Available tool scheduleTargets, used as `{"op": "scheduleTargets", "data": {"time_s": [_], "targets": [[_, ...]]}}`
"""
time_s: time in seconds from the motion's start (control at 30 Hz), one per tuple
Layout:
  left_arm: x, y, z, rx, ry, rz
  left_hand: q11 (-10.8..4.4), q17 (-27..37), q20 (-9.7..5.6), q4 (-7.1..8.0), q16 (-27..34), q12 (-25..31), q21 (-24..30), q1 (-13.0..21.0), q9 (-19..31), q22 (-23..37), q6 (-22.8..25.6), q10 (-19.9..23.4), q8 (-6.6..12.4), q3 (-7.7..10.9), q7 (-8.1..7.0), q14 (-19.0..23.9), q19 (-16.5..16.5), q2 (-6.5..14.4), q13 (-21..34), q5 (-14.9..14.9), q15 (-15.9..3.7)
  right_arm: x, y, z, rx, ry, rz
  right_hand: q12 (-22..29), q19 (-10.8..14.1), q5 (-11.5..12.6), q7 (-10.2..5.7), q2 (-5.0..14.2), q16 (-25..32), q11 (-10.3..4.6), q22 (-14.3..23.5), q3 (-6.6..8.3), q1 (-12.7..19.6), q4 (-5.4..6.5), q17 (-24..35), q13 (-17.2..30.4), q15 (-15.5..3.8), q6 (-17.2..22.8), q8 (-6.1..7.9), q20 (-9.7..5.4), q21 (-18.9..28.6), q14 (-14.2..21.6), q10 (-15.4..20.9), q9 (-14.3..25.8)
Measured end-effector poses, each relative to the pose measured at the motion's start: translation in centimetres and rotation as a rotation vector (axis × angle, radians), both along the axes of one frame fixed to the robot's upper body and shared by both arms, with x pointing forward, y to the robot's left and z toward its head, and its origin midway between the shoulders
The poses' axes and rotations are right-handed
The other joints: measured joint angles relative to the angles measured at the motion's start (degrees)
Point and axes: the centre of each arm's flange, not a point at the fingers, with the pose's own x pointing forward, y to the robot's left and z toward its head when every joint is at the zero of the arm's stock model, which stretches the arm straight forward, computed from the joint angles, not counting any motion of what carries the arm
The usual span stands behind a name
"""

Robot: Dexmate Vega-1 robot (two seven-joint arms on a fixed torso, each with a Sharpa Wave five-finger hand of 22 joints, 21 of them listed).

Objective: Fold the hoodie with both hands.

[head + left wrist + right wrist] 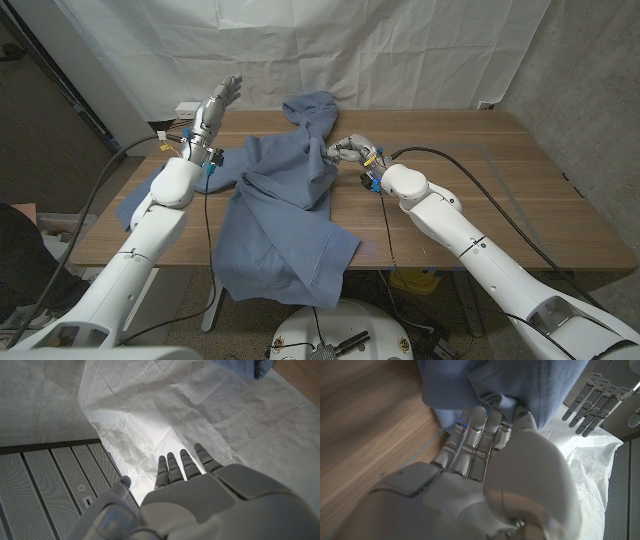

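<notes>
The blue hoodie [285, 205] lies crumpled across the middle of the wooden table [500, 200]. Its hood points to the back and its lower part hangs over the front edge. My right hand [350, 151] is at the hoodie's right side, just below the hood, and pinches a fold of the cloth. In the right wrist view its fingers [472, 435] curl into the blue fabric [520, 385]. My left hand [222, 100] is lifted off the table at the back left, fingers apart, holding nothing. It is also empty in the left wrist view [200, 495], where a scrap of hoodie [245, 366] shows.
A white backdrop sheet [400, 50] hangs behind the table. A small box [188, 108] sits at the back left corner. A black cable [470, 160] runs over the right half of the table, where bare wood shows.
</notes>
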Motion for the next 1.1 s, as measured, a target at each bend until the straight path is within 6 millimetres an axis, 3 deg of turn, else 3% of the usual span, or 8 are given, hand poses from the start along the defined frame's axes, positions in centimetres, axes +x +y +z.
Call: {"op": "scheduleTargets", "data": {"time_s": [1.1], "targets": [[-3.5, 6.0, -3.3, -0.131, -0.004, 0.183, -0.23, 0.0, 0.53, 0.0, 0.0, 0.0, 0.0, 0.0, 0.0, 0.0, -0.2, -0.2, 0.0, 0.0, -0.21, -0.2, 0.5, 0.0, 0.0, 0.0, 0.21, 2.4, 9.4, 5.2, 0.01, -0.034, 0.206, 0.0, 0.3, -0.6, -0.02, -0.46, 0.0, -0.14, -0.1, 1.14, 0.5, -0.05, 0.0, 0.3, 0.0, 0.0, 0.0, 0.31, 1.5, 0.6, 0.1, 0.0]]}}
